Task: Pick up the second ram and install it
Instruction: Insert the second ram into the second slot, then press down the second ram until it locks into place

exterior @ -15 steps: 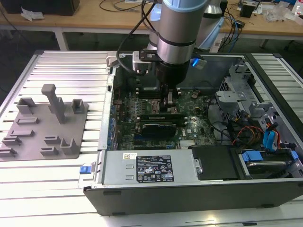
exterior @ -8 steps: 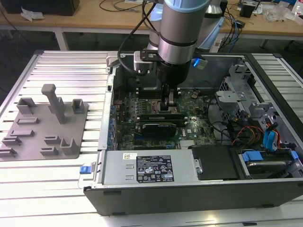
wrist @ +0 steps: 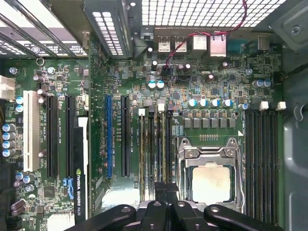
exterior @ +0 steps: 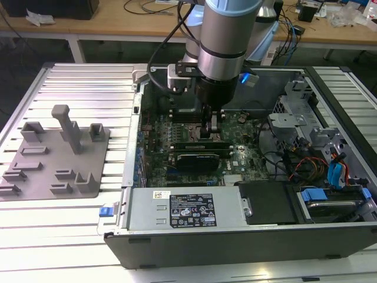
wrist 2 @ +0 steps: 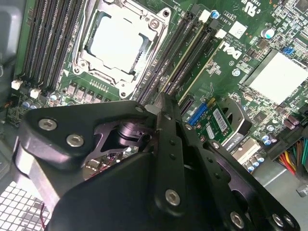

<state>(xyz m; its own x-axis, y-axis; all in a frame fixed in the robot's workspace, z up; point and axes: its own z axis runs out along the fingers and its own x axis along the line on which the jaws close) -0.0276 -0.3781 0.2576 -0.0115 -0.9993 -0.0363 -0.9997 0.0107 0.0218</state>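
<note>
Exterior view: black gripper (exterior: pixel 211 125) low over long black memory slots (exterior: pixel 197 143) at 6 o'clock of silver-topped CPU (wrist: pixel 211 183); fingers closed; green RAM stick (wrist 2: pixel 179 74) apparently seated; release remains.

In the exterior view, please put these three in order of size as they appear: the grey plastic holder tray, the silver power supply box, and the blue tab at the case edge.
1. The grey holder tray looks largest.
2. The silver power supply box comes close behind; it sits nearer the camera, so this ranking is unsure.
3. The blue tab is clearly smallest.
</note>
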